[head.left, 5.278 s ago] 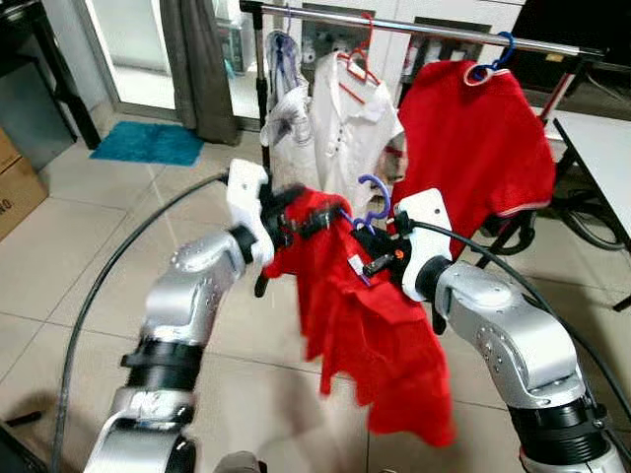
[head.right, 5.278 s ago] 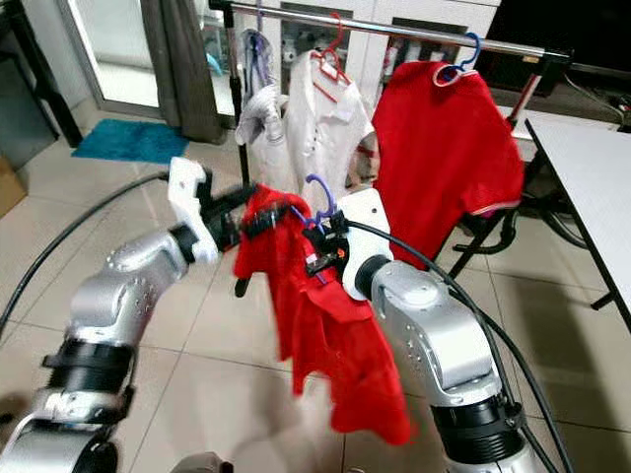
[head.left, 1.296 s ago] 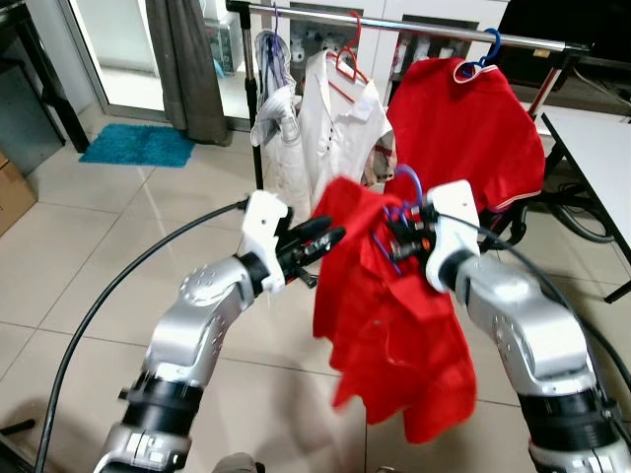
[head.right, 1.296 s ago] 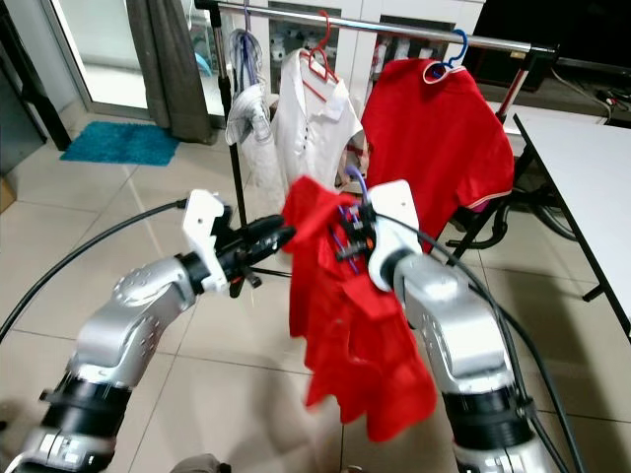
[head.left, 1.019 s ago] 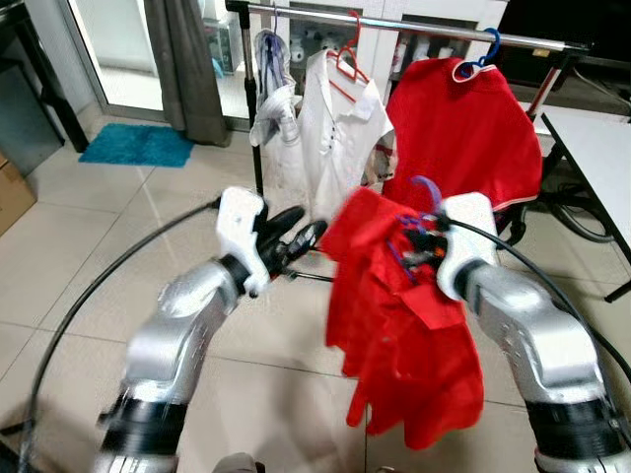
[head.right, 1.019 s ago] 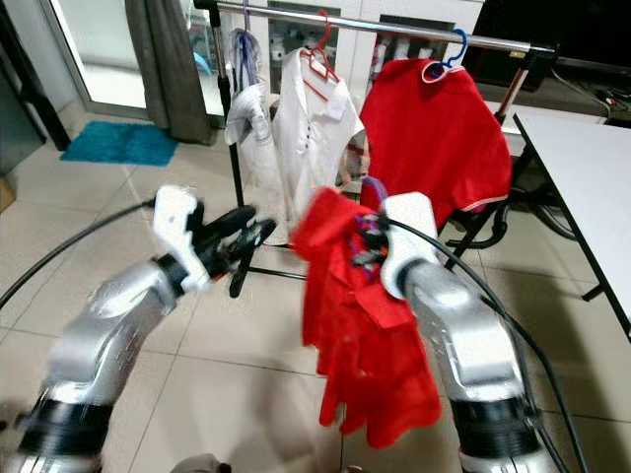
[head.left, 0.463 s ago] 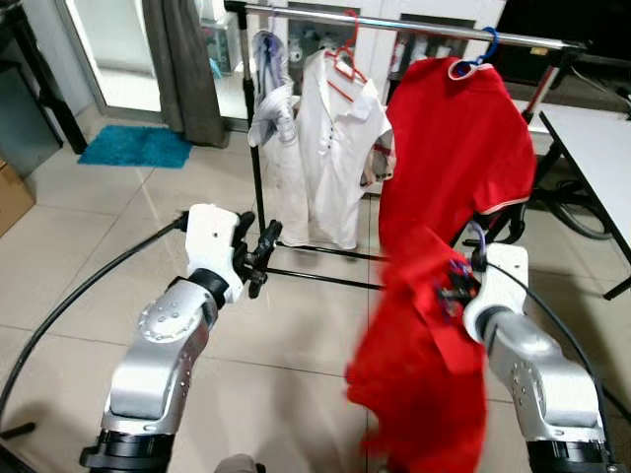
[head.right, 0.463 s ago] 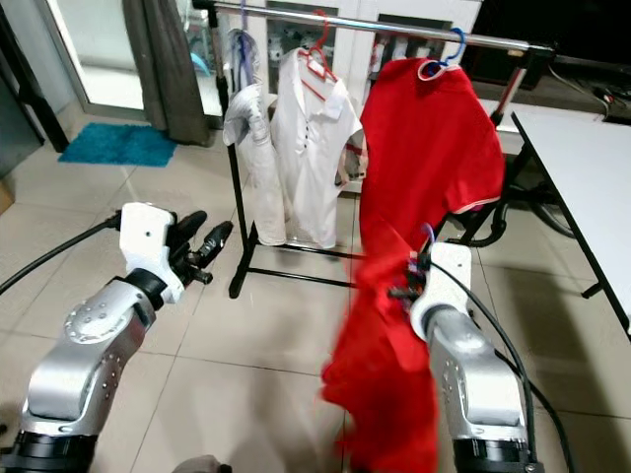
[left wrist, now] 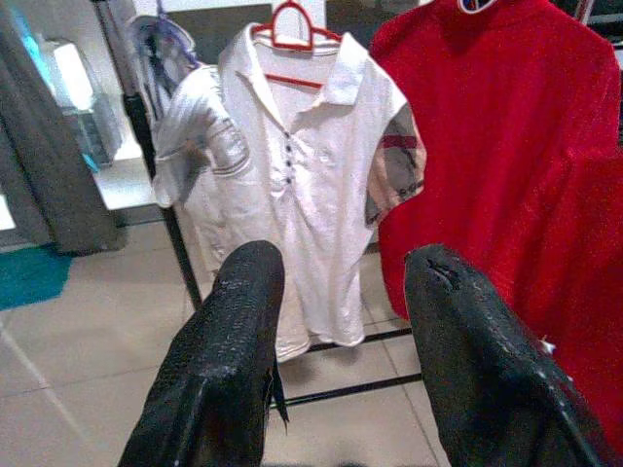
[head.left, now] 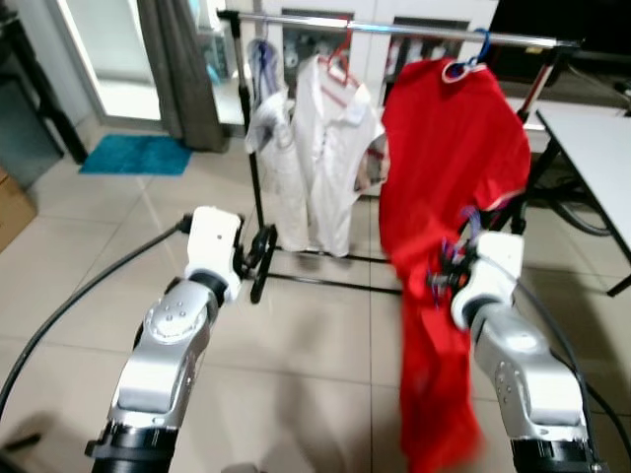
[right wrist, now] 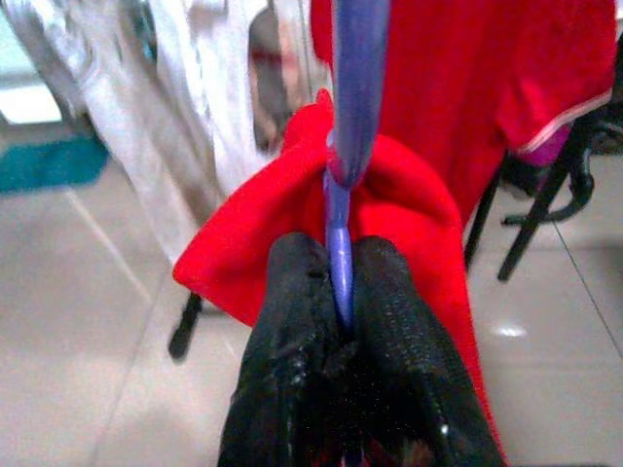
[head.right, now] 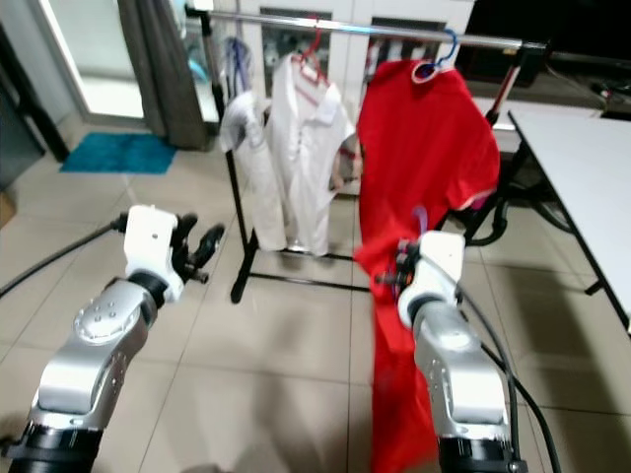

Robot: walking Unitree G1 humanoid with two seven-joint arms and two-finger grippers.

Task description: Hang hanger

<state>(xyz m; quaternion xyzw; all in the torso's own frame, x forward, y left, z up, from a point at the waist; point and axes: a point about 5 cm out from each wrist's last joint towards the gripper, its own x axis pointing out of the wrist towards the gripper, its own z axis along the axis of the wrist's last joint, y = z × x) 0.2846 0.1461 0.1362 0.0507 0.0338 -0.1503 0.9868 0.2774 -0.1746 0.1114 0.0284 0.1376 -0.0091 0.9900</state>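
- My right fingers point(right wrist: 341, 321) are pinched tight on the thin stem of a purple hanger point(right wrist: 352, 117), its hook curving up just above them.
- A red shirt point(head.left: 434, 394) is draped on that hanger; it bunches at the collar around my fingertips and hangs long and limp toward the tiled floor point(head.left: 315, 345).
- I hold it low in front of the clothes rail point(head.left: 394, 28), well below the bar, just before another red shirt point(head.left: 454, 138) that hangs there on a blue hanger point(head.left: 473, 61).
- My left fingers point(left wrist: 341, 350) are spread wide apart with nothing between them, raised off to the left and aimed at a white polo shirt point(left wrist: 302, 185) on a red hanger point(left wrist: 292, 19).
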